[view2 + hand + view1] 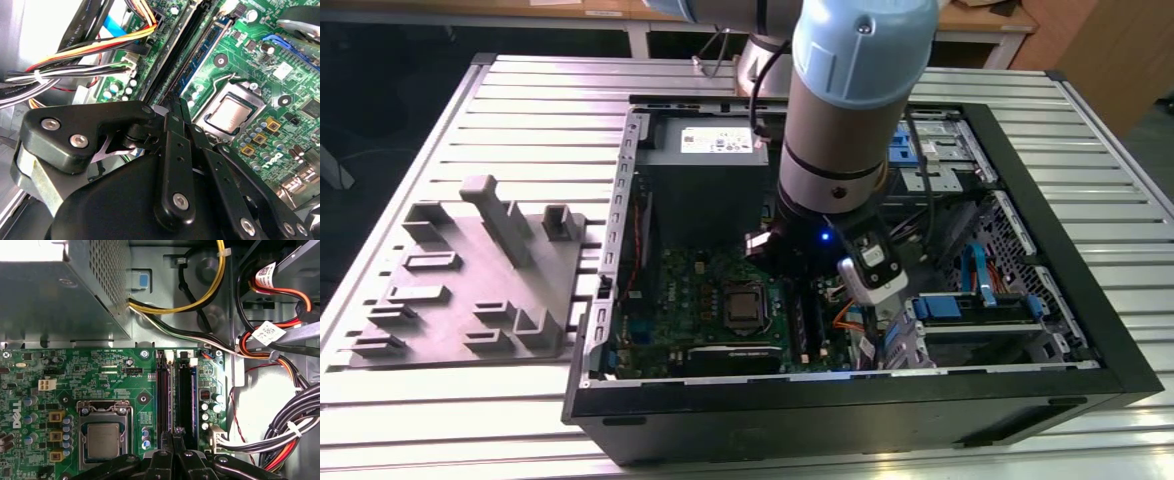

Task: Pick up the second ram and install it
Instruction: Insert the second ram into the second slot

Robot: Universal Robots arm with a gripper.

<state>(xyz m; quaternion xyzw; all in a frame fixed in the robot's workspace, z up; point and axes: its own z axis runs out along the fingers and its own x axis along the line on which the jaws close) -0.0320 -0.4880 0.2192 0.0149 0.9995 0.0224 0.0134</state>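
tabletop [480, 400]: pale ribbed metal slats | beyond it: wooden bench [587, 12], white legs | floor beside tabletop: dark | light: even, indoor

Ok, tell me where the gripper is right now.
In the first wrist view the gripper hangs over the long dark memory slots of the green motherboard, beside the processor socket.

Workshop — slatted metal bench [480, 110]
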